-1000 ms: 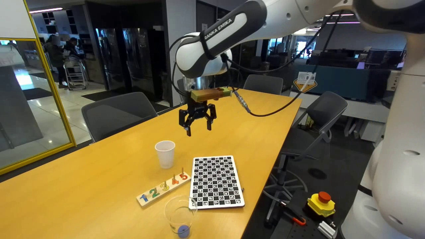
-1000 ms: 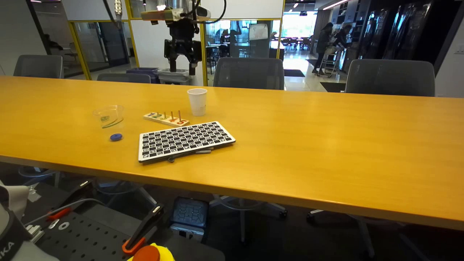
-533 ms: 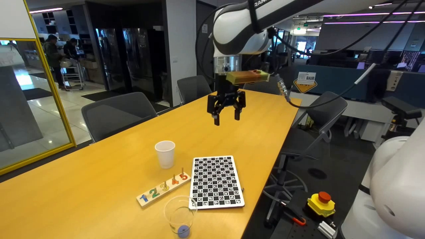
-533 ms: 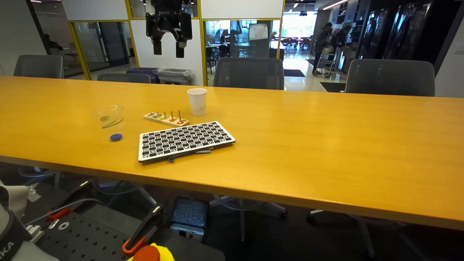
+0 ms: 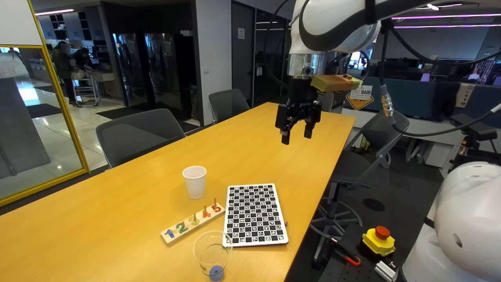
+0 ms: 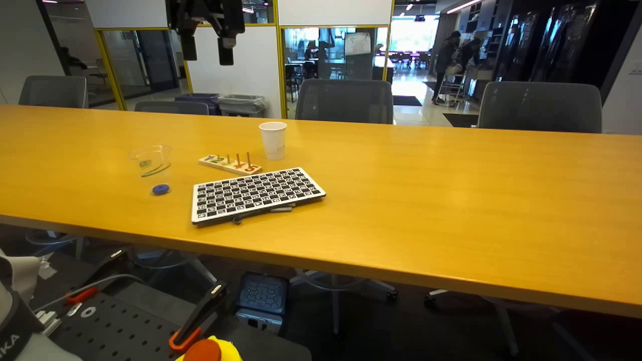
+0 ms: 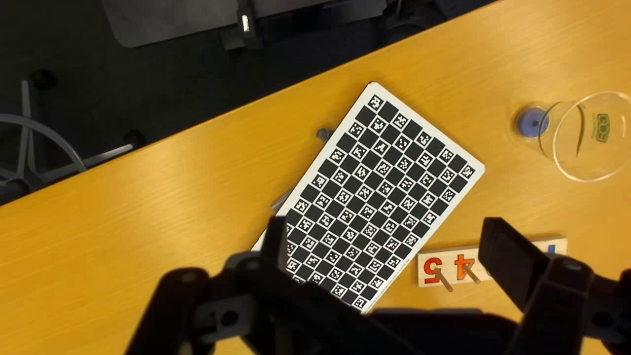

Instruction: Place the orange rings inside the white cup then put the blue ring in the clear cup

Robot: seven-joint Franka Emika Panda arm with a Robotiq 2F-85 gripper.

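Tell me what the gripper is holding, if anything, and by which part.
Nothing is held: the gripper hangs open above the table, its fingers apart and gripping nothing.

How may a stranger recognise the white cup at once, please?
On the long yellow table, find the checkered board and the number strip lying beside it. The white cup stands upright near the strip's 5 end. Unlike the clear cup nearby, it is opaque white.
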